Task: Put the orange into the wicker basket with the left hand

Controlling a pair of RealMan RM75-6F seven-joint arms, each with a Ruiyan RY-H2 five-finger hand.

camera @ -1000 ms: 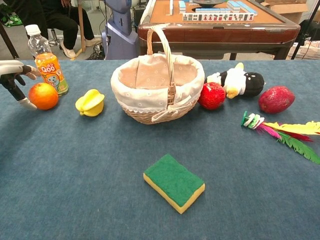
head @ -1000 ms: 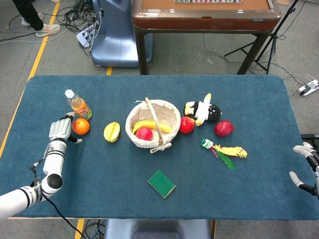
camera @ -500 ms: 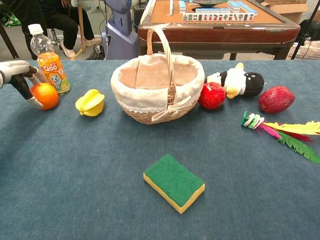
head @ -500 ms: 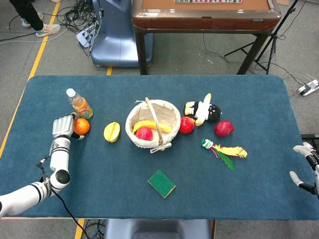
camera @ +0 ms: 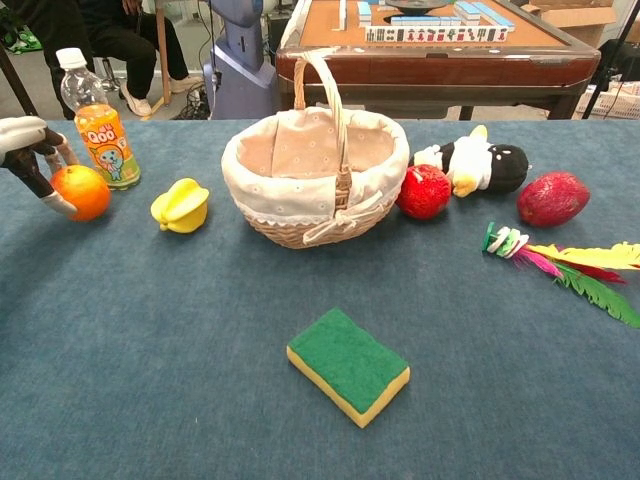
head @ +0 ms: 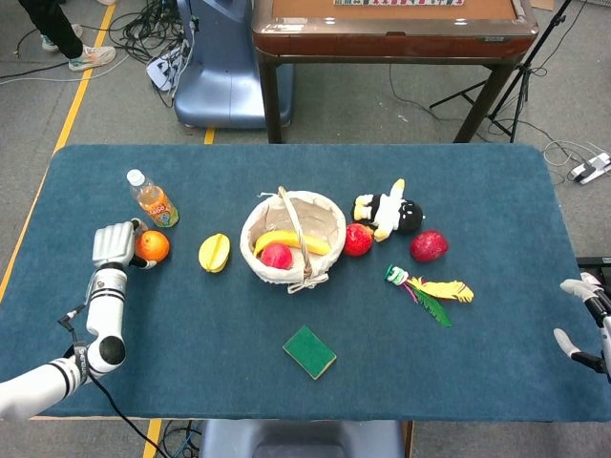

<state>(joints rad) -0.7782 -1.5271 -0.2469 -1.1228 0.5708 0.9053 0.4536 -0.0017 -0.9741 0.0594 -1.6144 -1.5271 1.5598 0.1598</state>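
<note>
The orange [head: 152,245] sits on the blue table [head: 286,382] near its left edge, just in front of one drink bottle [head: 153,200]; between it and the wicker basket [head: 292,234] lies one yellow starfruit [head: 214,252], directly on the line across; the basket, with its handle upright, already holds one banana [head: 291,240] and one red fruit [head: 277,256]; beyond it lie a red apple [head: 358,239], one penguin plush [head: 389,212], a dark red fruit [head: 429,246] and one feathered shuttlecock [head: 431,290]; one green sponge [head: 309,351] lies nearer the front; the left hand [head: 115,246] is cupped against the orange's outer side, fingers touching it, though whether it truly grips cannot be told; the right hand [head: 590,320] rests at the far right edge, fingers apart, holding nothing.
</note>
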